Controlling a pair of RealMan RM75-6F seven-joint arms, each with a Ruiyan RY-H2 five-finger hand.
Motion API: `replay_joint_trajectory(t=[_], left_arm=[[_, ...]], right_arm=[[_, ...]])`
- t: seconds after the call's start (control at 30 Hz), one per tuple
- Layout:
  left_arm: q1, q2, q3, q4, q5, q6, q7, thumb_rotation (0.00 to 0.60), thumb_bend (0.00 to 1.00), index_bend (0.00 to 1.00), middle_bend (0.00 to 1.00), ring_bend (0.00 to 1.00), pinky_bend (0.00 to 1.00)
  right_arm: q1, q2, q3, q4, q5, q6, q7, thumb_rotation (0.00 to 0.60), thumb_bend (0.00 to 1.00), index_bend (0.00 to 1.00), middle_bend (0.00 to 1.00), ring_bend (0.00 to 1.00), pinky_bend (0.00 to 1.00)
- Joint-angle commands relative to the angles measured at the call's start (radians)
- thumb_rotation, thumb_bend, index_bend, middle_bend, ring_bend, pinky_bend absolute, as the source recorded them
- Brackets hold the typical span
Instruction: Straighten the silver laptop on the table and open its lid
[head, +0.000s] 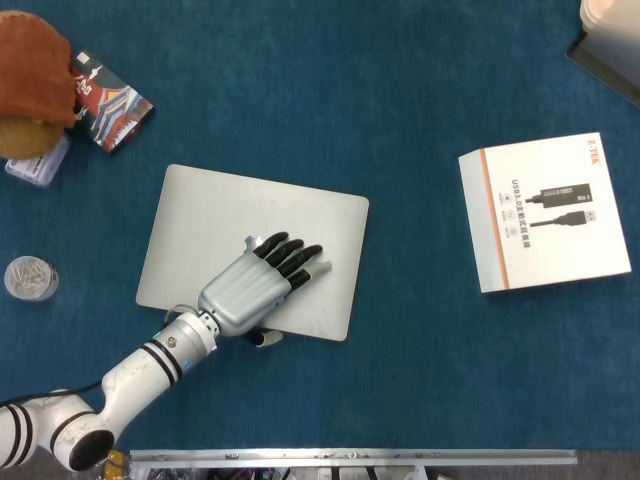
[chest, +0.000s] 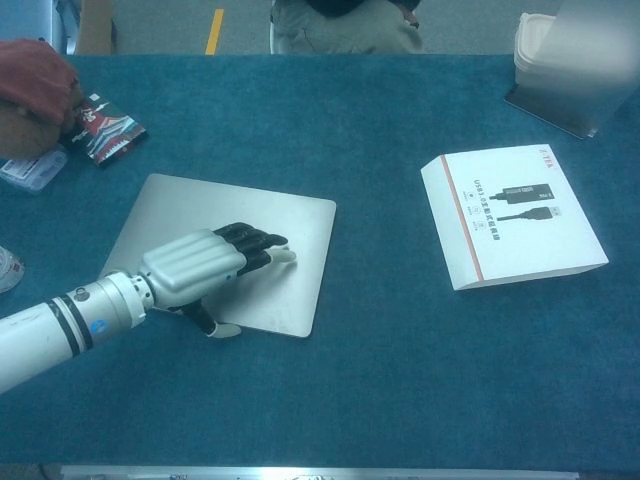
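We see the silver laptop lying closed on the blue desk, left of centre, its edges tilted slightly off the desk's edges. The left hand lies palm down on the lid, fingers extended and slightly spread over the lid's near right part; it holds nothing. The thumb hangs past the laptop's near edge, just beside it; we cannot tell whether it touches the edge. In the chest view the left hand again rests flat on the lid, the thumb tip down by the desk surface at the near edge.

The right hand appears in neither view.

To the right, well apart from the laptop, lies a white USB cable box with an orange stripe. At the far left we note a brown cloth object, a small printed packet, a clear plastic case and a small round lidded jar. A white container sits at the far right corner.
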Motion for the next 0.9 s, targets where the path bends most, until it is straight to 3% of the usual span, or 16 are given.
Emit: replay_joint_trajectory(t=[0.03, 0.9], left_arm=[[-0.003, -0.006, -0.003, 0.006, -0.004, -0.001, -0.001, 0.518, 0.2, 0.0, 0.0, 0.0, 0.0], [-0.06, -0.054, -0.062, 0.04, -0.074, -0.031, 0.02, 0.496, 0.2, 0.0, 0.0, 0.0, 0.0]], right_arm=[[-0.002, 0.001, 0.0, 0.0, 0.001, 0.001, 0.002, 0.6, 0.25, 0.02, 0.17, 0.09, 0.07], [-0.024, -0.006, 0.002, 0.024, 0.012, 0.015, 0.033, 0.6, 0.25, 0.02, 0.17, 0.09, 0.07]])
